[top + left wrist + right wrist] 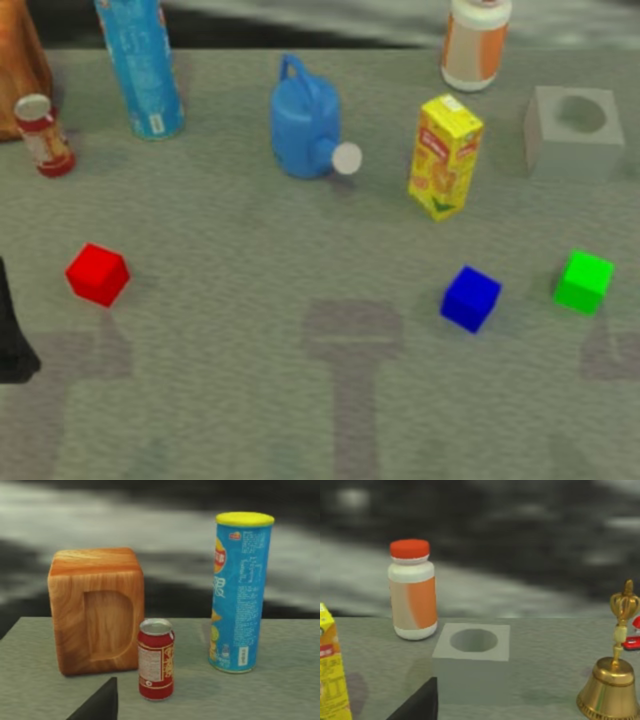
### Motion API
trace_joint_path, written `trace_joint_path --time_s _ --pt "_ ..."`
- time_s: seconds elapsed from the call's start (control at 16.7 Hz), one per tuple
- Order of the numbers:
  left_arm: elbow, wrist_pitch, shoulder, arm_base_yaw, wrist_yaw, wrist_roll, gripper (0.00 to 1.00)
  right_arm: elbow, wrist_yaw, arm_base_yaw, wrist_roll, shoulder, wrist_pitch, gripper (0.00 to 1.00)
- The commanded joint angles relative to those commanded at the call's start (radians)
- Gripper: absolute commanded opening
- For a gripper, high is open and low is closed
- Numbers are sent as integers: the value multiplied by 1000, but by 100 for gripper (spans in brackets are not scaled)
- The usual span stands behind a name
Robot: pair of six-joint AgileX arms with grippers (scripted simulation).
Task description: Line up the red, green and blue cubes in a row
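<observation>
Three cubes lie apart on the grey-green table, all seen only in the top view. The red cube (pixel 97 273) is at the left. At the right, the blue cube (pixel 471 297) has the green cube (pixel 584 281) a short way to its right. My left arm (pixel 12 340) shows as a dark shape at the left edge, left of the red cube and not touching it. Just a dark corner of my left gripper (pixel 100 704) shows in its wrist view, and the same of my right gripper (pixel 420 702). The right arm is outside the top view.
Along the back stand a wooden block (pixel 95 610), a red can (pixel 44 135), a blue chips tube (pixel 140 65), a light-blue jug (pixel 305 118), a yellow carton (pixel 444 156), a white-and-orange bottle (pixel 476 42) and a grey block with a round hole (pixel 574 132). A golden bell (pixel 612 680) stands nearby.
</observation>
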Motion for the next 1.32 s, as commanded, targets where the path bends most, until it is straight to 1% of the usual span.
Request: trace_joint_path --time_s 0.24,0.48,0.72,1.08,1.32 --pt "30 -20 31 -4 2 6 100 0 0 0 0 0 0 100" --pt "205 -134 220 -18 4 39 100 0 0 0 0 0 0 100" --pt "469 -317 570 -34 2 94 100 0 0 0 0 0 0 100" --pt "901 -647 1244 -66 -5 192 100 0 0 0 0 0 0 100" --pt "1164 -842 1618 -87 -6 248 100 0 0 0 0 0 0 100"
